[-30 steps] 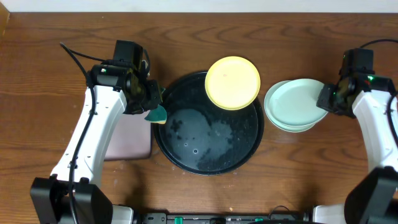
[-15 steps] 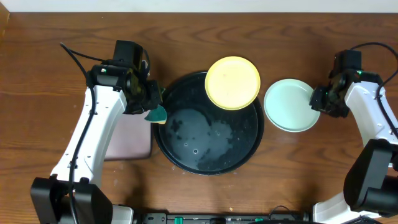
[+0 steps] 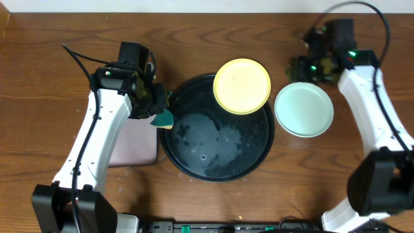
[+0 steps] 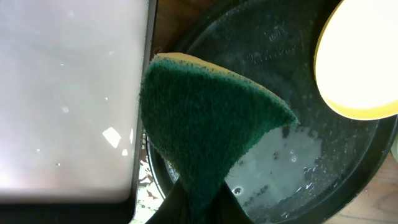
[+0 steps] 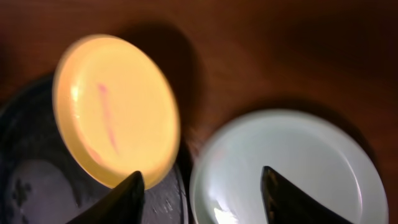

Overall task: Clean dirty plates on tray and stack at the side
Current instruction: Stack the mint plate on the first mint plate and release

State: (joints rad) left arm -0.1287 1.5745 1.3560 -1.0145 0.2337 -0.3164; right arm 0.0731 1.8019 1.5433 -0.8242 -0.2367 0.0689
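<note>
The black tray (image 3: 213,158) sits mid-table, wet and soapy. A pale yellow plate (image 3: 242,85) rests over its back right rim; the right wrist view shows a pink smear on the yellow plate (image 5: 115,109). A pale mint plate (image 3: 304,110) lies on the table right of the tray, covering whatever is beneath it. My left gripper (image 3: 155,109) hangs at the tray's left rim, shut on a green sponge (image 4: 205,118). My right gripper (image 3: 304,66) hovers behind the mint plate (image 5: 292,168), open and holding nothing.
A rectangular black-rimmed tray with a pale pink inside (image 3: 132,145) lies left of the round tray, under my left arm. Bare wooden table runs along the back and to the far left.
My right gripper opened and let go of the top mint plate, which settled squarely on the one below. It then swung back and left. The left arm and sponge have not moved.
</note>
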